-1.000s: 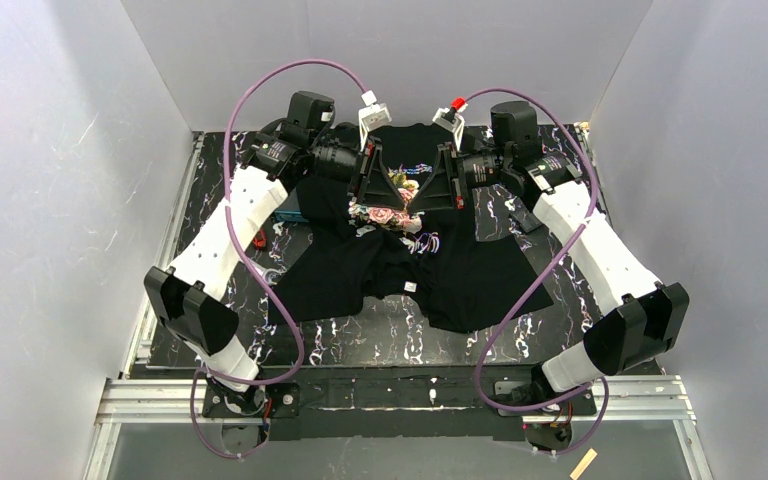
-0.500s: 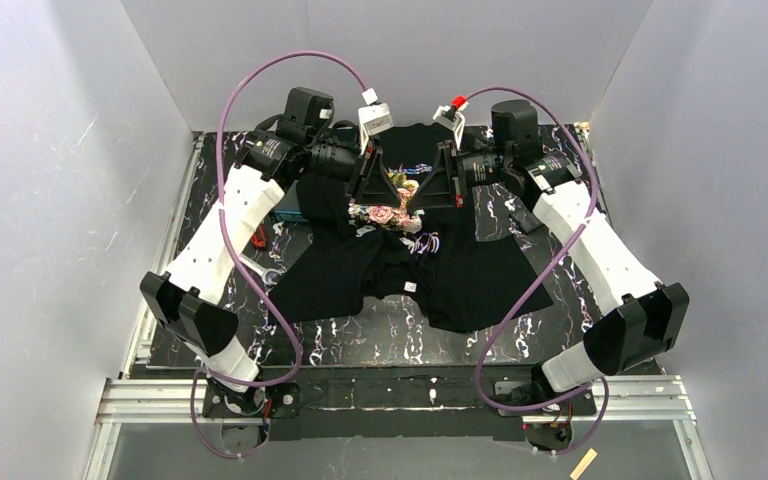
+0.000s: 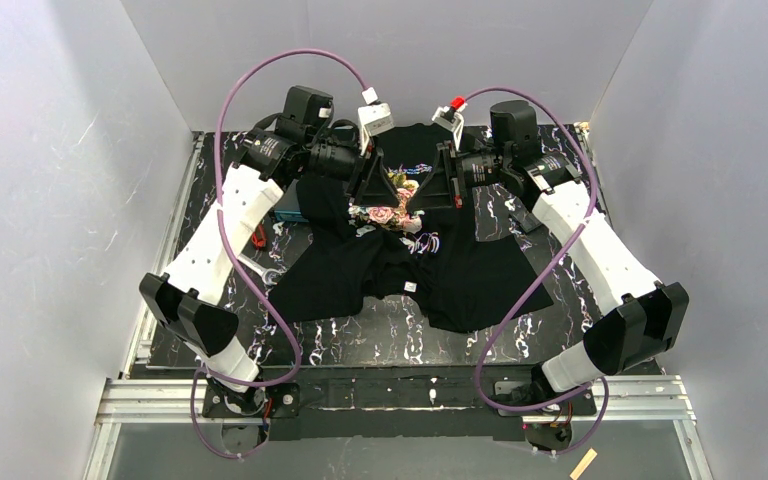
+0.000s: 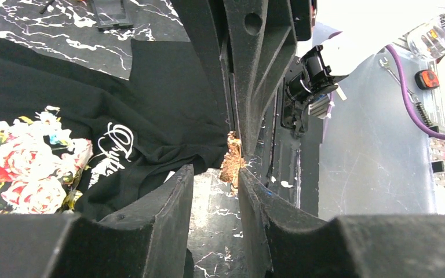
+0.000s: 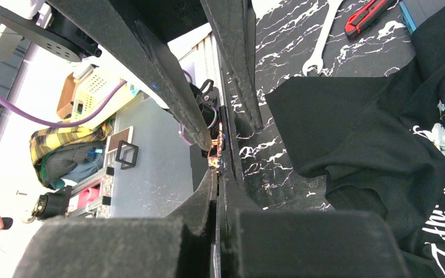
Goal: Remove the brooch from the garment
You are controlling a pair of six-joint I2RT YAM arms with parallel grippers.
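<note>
Over garment (image 3: 460, 280), right jaws pinch brooch (image 4: 230, 163), left jaws parted

one garment (image 3: 460, 280), one brooch (image 4: 230, 163), two claws (image 4: 215, 174) (image 5: 216, 174), one wrench (image 5: 323, 33)

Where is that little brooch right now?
In the left wrist view, the gold brooch sits at the tips of the right gripper, between the left gripper's open fingers, beside the black shirt's bunched edge.

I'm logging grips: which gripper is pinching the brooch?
The right gripper, its jaws shut on the small gold brooch; the left gripper stands open, with a clear gap between its jaws.
</note>
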